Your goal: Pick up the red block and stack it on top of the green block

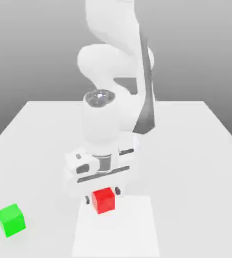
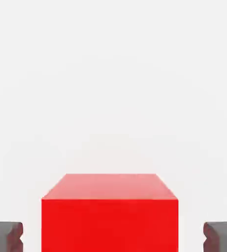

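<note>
Grasp step is proceeding: gripper (image 2: 110, 236) fingers are straddling the red block (image 2: 109, 211), apart, not clamped; closing, lifting toward green block (image 1: 11, 220) is needed next.

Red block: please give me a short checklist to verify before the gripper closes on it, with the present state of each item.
1. Red block lies between the two fingers: ok, one finger shows on each side in the hand view.
2. Fingers clear of the block's sides: ok, a gap shows on both sides.
3. Gripper lowered to the block: ok, in the exterior view it sits right over the block.
4. Block centred between the fingers: ok, gaps look about equal.
5. Green block free on top: ok, it stands apart toward the exterior view's left.
6. Finger depth along the block: cannot tell.
</note>
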`<state>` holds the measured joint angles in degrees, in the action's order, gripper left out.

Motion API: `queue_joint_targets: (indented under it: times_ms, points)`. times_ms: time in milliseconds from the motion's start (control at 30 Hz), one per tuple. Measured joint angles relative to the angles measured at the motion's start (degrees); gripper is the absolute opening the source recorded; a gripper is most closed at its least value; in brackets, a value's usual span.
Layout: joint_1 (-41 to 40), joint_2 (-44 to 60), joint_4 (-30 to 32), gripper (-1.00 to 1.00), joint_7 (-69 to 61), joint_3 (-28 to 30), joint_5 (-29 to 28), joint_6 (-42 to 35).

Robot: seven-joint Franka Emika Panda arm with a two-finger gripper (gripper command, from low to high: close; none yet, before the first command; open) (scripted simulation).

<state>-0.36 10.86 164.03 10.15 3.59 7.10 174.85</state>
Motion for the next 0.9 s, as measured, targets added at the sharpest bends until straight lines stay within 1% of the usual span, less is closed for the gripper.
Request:
queue_joint_targets:
  times_ms: [167,267,333,433,600,800,833,900]
  points:
    - [-0.49,-0.03,0.01,-1.00,0.21,-0.37,-0.34,-0.05]
    - [0.65,-5.04,0.69,-1.00,2.74,1.70,-3.92,-4.31]
    - [0.14,-9.02,1.27,-1.00,4.42,1.95,-6.24,-7.68]
    - [-0.80,-14.11,1.49,-1.00,6.70,2.46,-8.30,-12.62]
    - [-7.91,-11.04,-7.34,-1.00,17.53,6.44,-7.96,-18.53]
    - [-15.59,-5.04,-19.72,-1.00,30.27,10.93,-4.39,-25.02]
    - [-16.36,-3.88,-21.54,-1.00,31.92,11.63,-3.55,-25.73]
    - [-17.21,-0.46,-23.07,-1.00,32.06,11.46,-1.41,-23.94]
